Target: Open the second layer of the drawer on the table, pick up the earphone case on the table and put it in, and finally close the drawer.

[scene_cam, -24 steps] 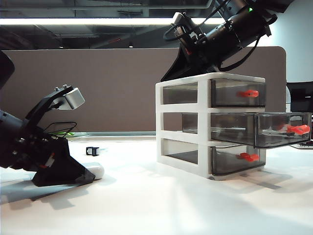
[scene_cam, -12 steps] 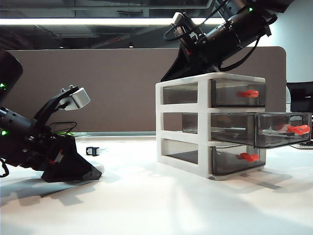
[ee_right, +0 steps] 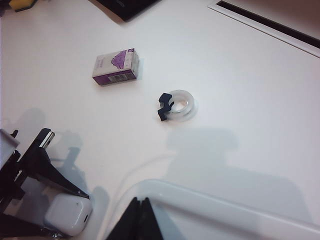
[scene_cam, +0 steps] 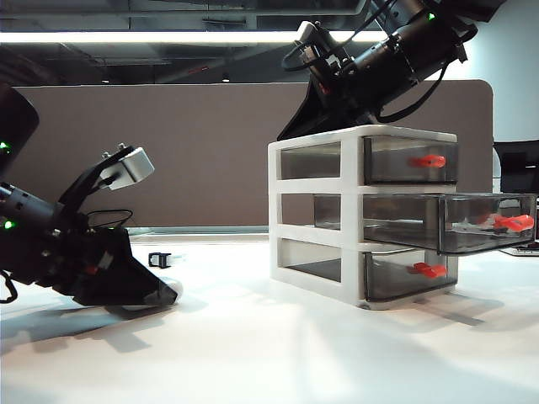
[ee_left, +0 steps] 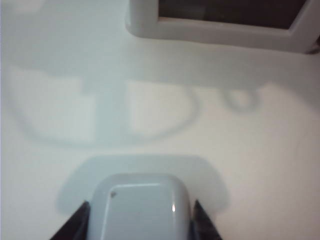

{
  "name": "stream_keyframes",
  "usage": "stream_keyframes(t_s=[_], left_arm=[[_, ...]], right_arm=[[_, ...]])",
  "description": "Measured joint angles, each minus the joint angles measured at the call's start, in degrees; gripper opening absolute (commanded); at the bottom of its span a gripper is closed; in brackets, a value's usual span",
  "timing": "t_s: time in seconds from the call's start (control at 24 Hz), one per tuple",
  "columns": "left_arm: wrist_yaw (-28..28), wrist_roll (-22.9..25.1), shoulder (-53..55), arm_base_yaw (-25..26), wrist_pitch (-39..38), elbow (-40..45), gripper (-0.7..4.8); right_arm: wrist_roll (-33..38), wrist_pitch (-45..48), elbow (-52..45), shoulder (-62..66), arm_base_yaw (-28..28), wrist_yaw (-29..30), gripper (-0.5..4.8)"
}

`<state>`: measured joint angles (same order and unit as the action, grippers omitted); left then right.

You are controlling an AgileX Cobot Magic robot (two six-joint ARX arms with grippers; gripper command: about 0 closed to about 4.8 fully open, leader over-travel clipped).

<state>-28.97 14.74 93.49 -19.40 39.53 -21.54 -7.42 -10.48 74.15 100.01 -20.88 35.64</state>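
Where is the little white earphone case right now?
The earphone case lies on the table at the exterior view's left, between the left gripper's fingers.

White worktop [scene_cam: 278, 345] is carrying my drawer cabinet [scene_cam: 358, 215] on the right, earphone case [ee_right: 68, 214] lying at left, small black-and-white clip [ee_right: 175, 106] and purple-and-white box [ee_right: 115, 67] sitting farther back.
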Motion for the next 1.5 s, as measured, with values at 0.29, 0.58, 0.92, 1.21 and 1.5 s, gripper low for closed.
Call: stream_keyframes(t_s=[0.29,0.58,0.92,1.21,1.5], left_arm=[[1.18,-1.97,-9.29,-5.6,-2.23,0.07,-0.06],[7.65,-6.51,-19.28,-19.04,-8.72,-0.24,-0.06],[16.11,-6.69,-14.25,-32.24,-17.92,-15.78,-0.06],[12.92,-6.62,-5.68,-32.13,-17.88,-22.56,-0.05],[12.15,-6.64,-2.91,-33.73,-15.06,-22.97,-0.05]], right_arm=[[0.0,-0.02,0.0,0.0,0.0,-0.02,-0.05],[0.0,-0.04,0.0,-0.02,0.0,-0.02,-0.05],[0.04,-0.11,0.0,-0.02,-0.11,-0.04,-0.05],[0.04,-0.17,0.0,-0.04,-0.17,-0.02,-0.05],[0.39,-0.46,0.07,-0.04,-0.17,0.81,-0.05]])
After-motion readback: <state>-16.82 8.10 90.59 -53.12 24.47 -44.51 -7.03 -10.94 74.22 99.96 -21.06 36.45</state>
